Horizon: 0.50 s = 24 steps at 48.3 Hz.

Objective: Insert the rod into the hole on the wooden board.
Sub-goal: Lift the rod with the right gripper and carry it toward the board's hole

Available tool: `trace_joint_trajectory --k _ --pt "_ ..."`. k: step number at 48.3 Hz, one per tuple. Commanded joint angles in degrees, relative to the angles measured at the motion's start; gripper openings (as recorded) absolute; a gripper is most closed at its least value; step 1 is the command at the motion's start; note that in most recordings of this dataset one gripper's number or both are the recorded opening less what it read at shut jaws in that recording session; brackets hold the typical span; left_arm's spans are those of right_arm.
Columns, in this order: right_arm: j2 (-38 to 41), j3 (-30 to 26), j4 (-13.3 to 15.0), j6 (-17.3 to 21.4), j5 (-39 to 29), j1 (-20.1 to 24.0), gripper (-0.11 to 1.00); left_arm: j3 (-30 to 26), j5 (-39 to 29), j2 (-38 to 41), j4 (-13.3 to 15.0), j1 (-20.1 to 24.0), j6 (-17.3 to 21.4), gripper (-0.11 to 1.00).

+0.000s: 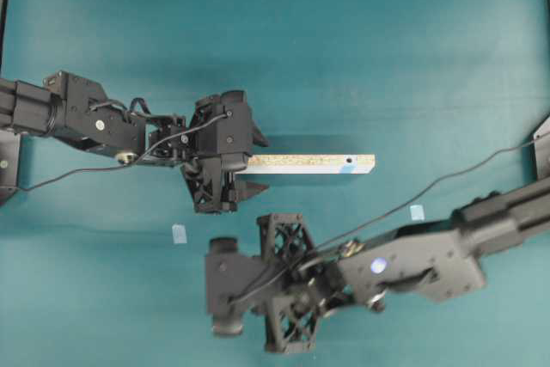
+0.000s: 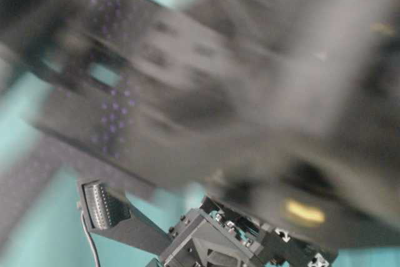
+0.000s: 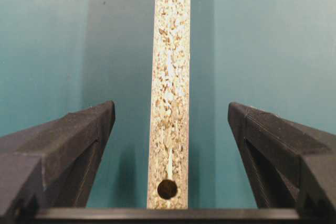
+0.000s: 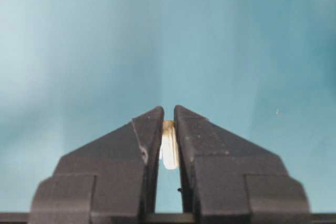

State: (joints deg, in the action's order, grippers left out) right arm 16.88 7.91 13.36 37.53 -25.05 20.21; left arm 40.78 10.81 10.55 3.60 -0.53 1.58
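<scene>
Two black robot arms over a plain teal table (image 1: 361,49), one pinching a small rod, the other straddling a wooden board.

Nearest, the right gripper (image 4: 168,124) has its fingers pressed together on the rod (image 4: 169,150), a short cream peg standing upright between them, its lower part hidden by the fingers. In the overhead view this arm lies low on the right and the rod cannot be seen. Beyond it, the left gripper (image 3: 170,129) stands wide apart, touching nothing, with the board (image 3: 170,77) running away between its fingers. The hole (image 1: 349,162) with blue around it sits at the board's far right end. Two pale blue tape bits (image 1: 179,233) lie on the table. The table-level view is blurred dark machinery, hard to make out.
</scene>
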Motion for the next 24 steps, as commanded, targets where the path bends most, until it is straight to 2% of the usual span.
trace_joint_trajectory --k 1,10,24 --pt "-5.3 3.0 0.3 -0.1 4.6 -1.0 0.11 -0.3 0.2 -0.9 0.0 -0.3 -0.6 1.0" --pt "-11.8 12.0 0.6 -0.2 13.5 -2.5 0.11 -0.4 0.2 -0.8 0.0 -0.2 -0.6 1.0" --pt "-21.7 26.3 4.1 -0.3 25.2 -5.2 0.11 -1.0 0.6 0.9 0.0 0.0 -0.5 1.0"
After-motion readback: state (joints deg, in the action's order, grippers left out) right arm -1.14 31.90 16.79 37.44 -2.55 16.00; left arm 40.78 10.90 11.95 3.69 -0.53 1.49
